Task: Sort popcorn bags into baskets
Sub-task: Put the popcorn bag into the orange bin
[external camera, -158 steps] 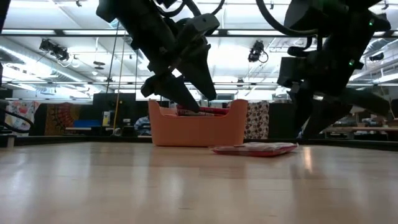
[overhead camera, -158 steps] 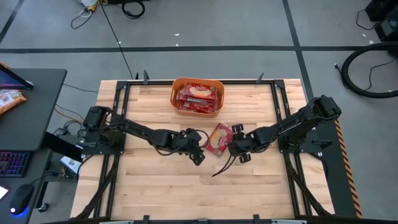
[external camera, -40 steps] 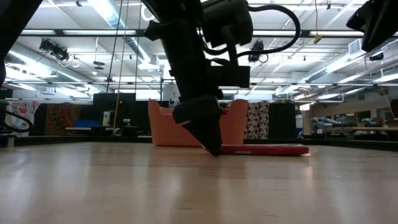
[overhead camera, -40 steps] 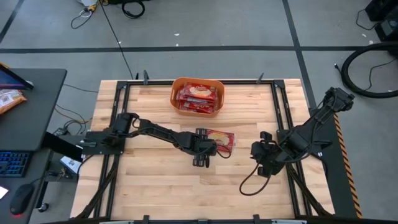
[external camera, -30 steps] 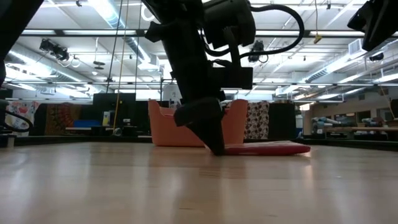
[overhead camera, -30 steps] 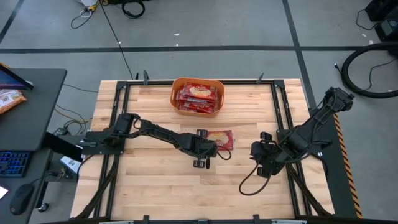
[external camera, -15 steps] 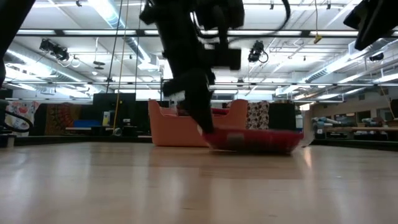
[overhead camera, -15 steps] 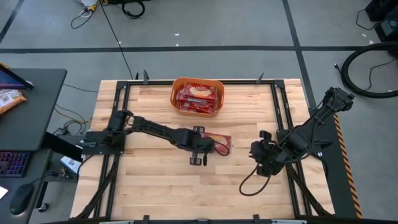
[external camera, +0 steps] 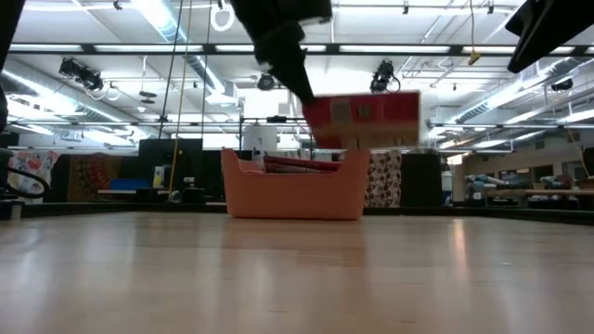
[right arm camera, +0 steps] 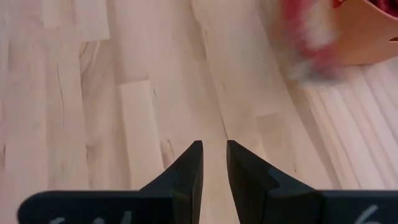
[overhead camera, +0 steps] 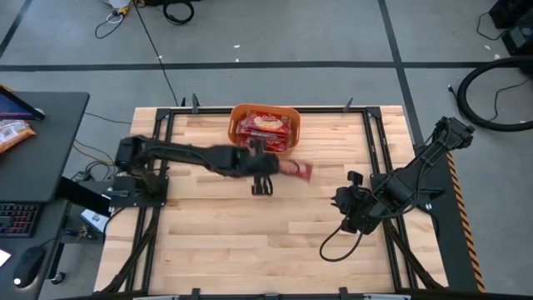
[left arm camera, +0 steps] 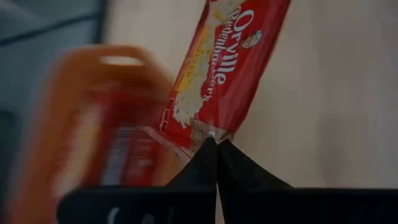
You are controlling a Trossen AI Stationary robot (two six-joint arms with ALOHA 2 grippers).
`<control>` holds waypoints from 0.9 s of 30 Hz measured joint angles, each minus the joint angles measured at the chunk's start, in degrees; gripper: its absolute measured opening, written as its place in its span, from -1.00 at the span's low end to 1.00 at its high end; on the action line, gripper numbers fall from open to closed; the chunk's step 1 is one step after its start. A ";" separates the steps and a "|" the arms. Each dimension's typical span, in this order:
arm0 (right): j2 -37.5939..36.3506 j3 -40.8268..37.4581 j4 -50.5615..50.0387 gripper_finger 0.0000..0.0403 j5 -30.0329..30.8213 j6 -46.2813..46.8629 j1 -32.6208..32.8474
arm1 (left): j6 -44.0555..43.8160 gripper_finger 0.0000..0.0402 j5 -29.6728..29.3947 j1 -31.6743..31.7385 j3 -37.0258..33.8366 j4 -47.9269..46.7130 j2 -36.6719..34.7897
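Note:
An orange basket (overhead camera: 237,114) stands at the table's far middle with several red popcorn bags (overhead camera: 265,129) lying in it. My left gripper (overhead camera: 279,167) is shut on one more popcorn bag (overhead camera: 298,170), just near and right of the basket. In the low view this bag (external camera: 367,121) is in the air above the basket's rim (external camera: 292,190). My right gripper (overhead camera: 340,198) waits over the table's right side; its fingers stand a little apart (right arm camera: 214,155) with nothing between them. My left gripper pinches the bag's end seam (left arm camera: 208,132) between its two fingertips. The fingers reach in from the table's left. The bag juts out past them toward the table's right, standing on edge with its flat face toward the near side, lifted clear of the table.
A black cable (overhead camera: 331,243) loops from the right arm onto the table's near right. Metal rails (overhead camera: 158,142) run along both sides of the table. Bare wood (overhead camera: 250,242) fills the near half. A desk with a keyboard (overhead camera: 17,218) stands off the left edge.
My left gripper has taken hold of the popcorn bag by its end where it lay flat at mid-table. It has risen and gone toward the far edge, up to the basket. The bag has left the table, turned onto its edge, and now hangs clear.

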 joint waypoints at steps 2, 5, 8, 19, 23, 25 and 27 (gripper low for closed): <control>0.02 0.00 0.03 -0.62 0.43 0.02 0.00 | 1.65 -0.99 -2.96 1.36 0.03 1.17 -2.27; 0.02 0.00 0.03 -0.62 1.13 0.02 0.00 | 4.59 -0.99 -6.67 3.60 0.09 4.04 -5.12; 0.02 0.00 0.13 -0.62 1.18 0.18 0.00 | 8.04 -0.99 -9.24 6.37 0.15 6.75 -6.53; 0.02 0.00 2.91 -0.62 1.17 2.16 0.00 | 12.37 -0.98 -5.58 19.70 0.00 3.52 -1.95; 0.02 0.00 4.29 -0.62 1.15 3.79 0.00 | 12.40 -0.98 -4.95 22.37 0.00 1.48 0.72; 0.02 0.00 4.40 -0.62 1.09 5.41 0.00 | 12.36 -0.97 -4.65 23.19 0.00 1.52 1.76; 0.02 0.00 4.44 -0.62 1.04 6.73 0.00 | 12.35 -0.94 -4.76 23.56 0.00 1.28 2.57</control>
